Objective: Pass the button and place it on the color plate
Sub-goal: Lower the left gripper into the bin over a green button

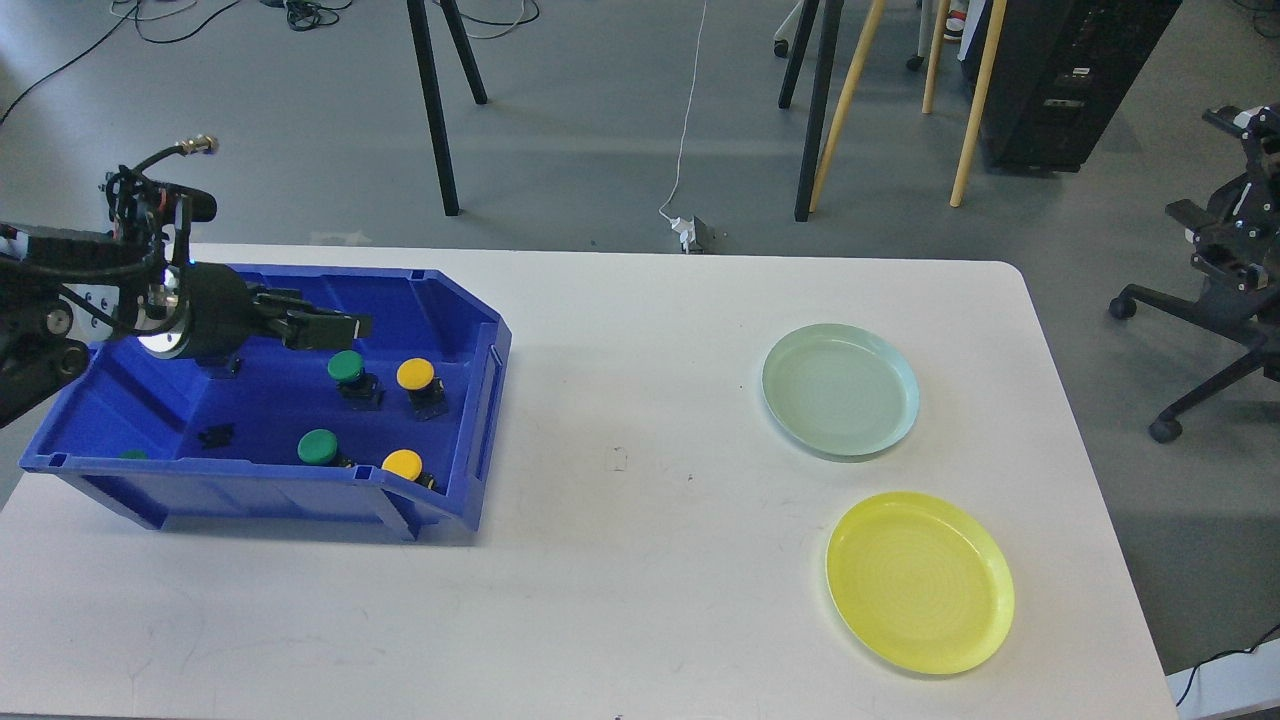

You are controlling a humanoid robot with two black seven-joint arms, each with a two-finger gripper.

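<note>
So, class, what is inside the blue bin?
The blue bin holds three green buttons, three yellow buttons and the left gripper. Anything beneath the arm is hidden.

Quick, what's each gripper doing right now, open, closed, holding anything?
Left gripper: over the blue bin, near a green button; open or closed cannot be told, nothing visibly held.
Right gripper: at the right edge of the view, open, holding nothing.

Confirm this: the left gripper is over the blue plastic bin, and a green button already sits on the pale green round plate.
Not quite. The head view shows the pale green round plate holds nothing; the green buttons are in the blue plastic bin. The left gripper is indeed over the bin.
</note>
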